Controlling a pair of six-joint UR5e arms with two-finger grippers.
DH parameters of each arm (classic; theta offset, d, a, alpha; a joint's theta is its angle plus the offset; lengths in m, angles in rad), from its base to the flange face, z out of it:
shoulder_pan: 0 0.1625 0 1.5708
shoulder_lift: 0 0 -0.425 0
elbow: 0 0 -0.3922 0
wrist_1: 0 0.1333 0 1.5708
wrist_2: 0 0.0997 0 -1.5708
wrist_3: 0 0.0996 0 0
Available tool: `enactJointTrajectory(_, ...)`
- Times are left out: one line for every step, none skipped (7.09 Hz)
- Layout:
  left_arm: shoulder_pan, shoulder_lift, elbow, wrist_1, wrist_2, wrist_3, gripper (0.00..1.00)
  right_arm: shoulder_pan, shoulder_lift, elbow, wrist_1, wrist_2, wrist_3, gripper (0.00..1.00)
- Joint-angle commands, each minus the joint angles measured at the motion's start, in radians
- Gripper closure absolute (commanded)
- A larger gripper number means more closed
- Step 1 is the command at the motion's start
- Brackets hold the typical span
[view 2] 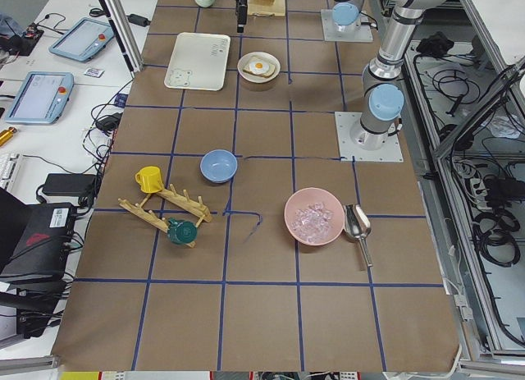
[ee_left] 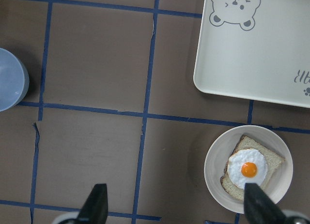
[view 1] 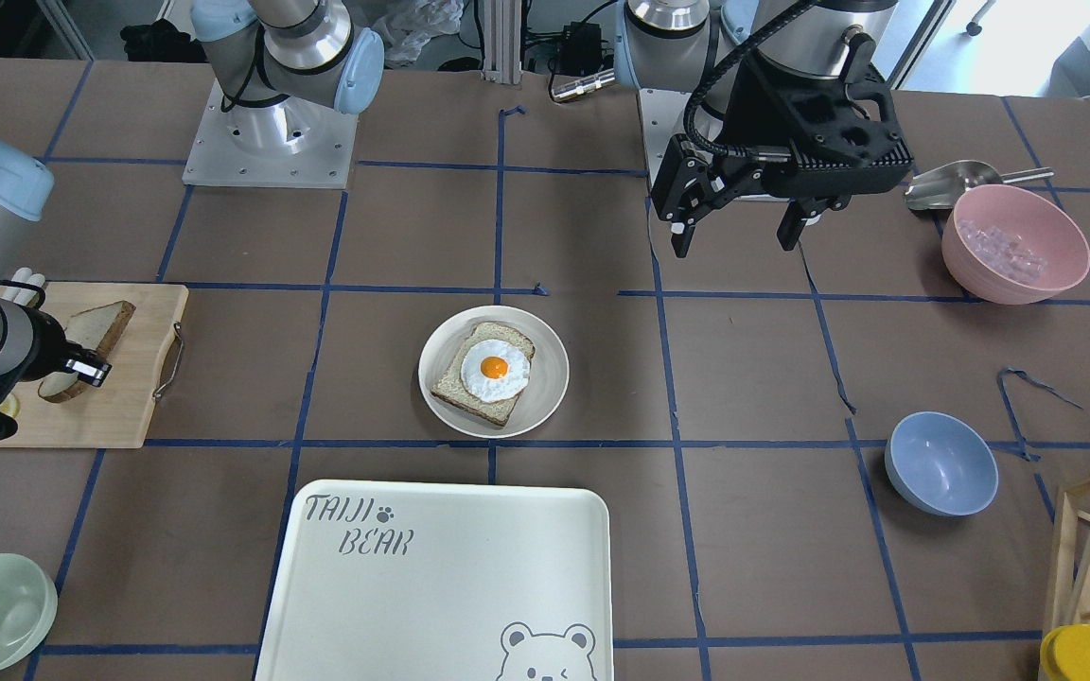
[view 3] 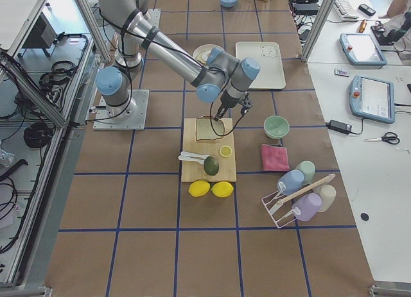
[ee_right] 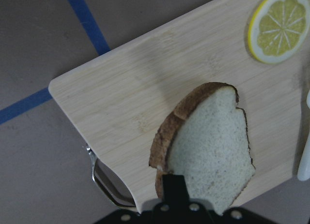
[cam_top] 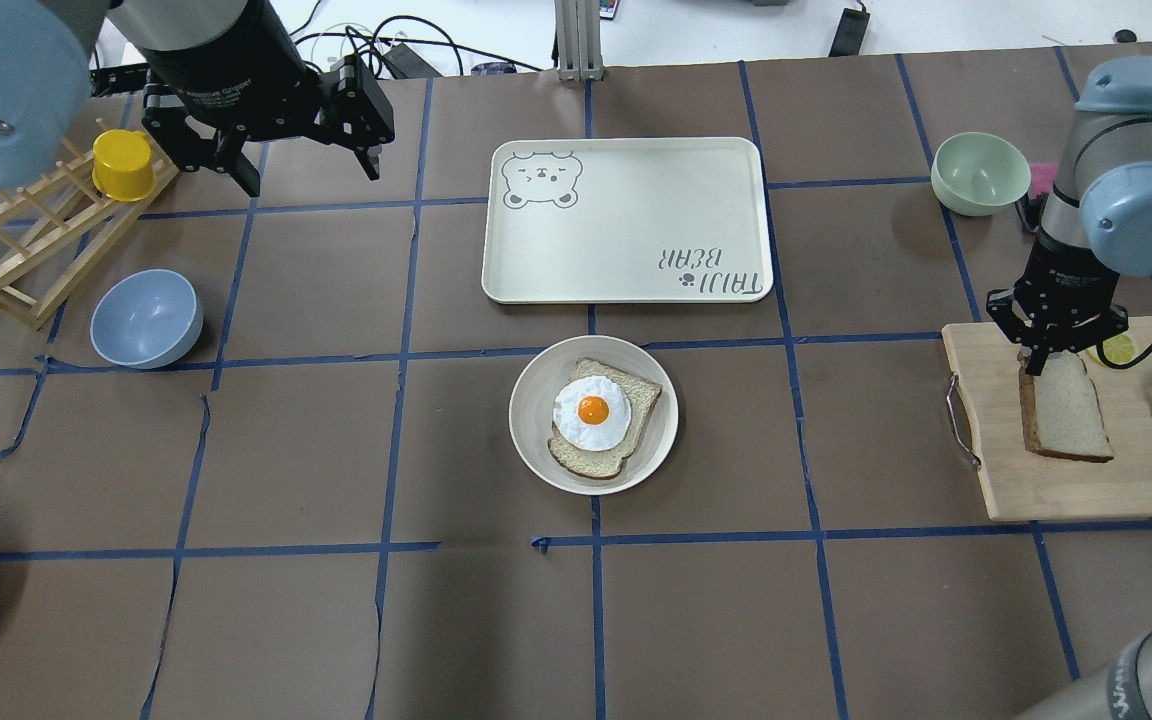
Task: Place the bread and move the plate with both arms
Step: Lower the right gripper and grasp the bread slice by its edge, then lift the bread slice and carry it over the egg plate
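The plain bread slice (cam_top: 1068,412) lies on a wooden cutting board (cam_top: 1056,490) at the robot's right. My right gripper (cam_top: 1042,358) is shut on the slice's far end, and one finger (ee_right: 174,190) shows against the bread (ee_right: 208,146). The slice (view 1: 102,324) looks tilted, its gripped end raised. The cream plate (cam_top: 534,398) sits at the table's middle and holds a slice topped with a fried egg (cam_top: 593,410). My left gripper (cam_top: 301,170) is open and empty. It hangs high over the table's left part, apart from the plate (ee_left: 216,154).
The "TAIJI BEAR" tray (cam_top: 626,220) lies just beyond the plate. A lemon slice (cam_top: 1119,348) and cutlery lie on the board. A green bowl (cam_top: 979,172) stands beyond the board. On the left are a blue bowl (cam_top: 146,318), a wooden rack (cam_top: 16,250) and a yellow cup (cam_top: 123,165).
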Motion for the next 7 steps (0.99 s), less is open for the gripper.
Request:
enactJointTrajectory(0.0,0.001,0.0,-0.003,0.003,0.0,0.0,0.071,-0.008,-0.09,0.109,0.011,0.003,1.0)
enactJointTrajectory(0.0,0.001,0.0,-0.002,0.003,0.0,0.0,0.086,-0.008,-0.125,0.163,0.011,0.003,1.0)
enactJointTrajectory(-0.001,0.0,0.0,-0.003,0.008,0.0,0.0,0.103,-0.01,-0.159,0.203,0.012,0.015,1.0)
enactJointTrajectory(0.0,-0.002,-0.004,0.001,0.007,0.0,0.0,0.146,-0.01,-0.193,0.241,0.011,0.085,1.0)
enactJointTrajectory(-0.001,0.003,-0.02,0.003,0.005,0.0,0.0,0.195,-0.01,-0.219,0.272,0.012,0.127,1.0)
enactJointTrajectory(-0.001,0.008,-0.027,0.003,0.008,0.0,0.0,0.247,-0.013,-0.242,0.309,0.015,0.205,1.0)
enactJointTrajectory(-0.001,0.011,-0.028,0.003,0.005,0.0,0.0,0.319,-0.022,-0.264,0.333,0.075,0.303,1.0)
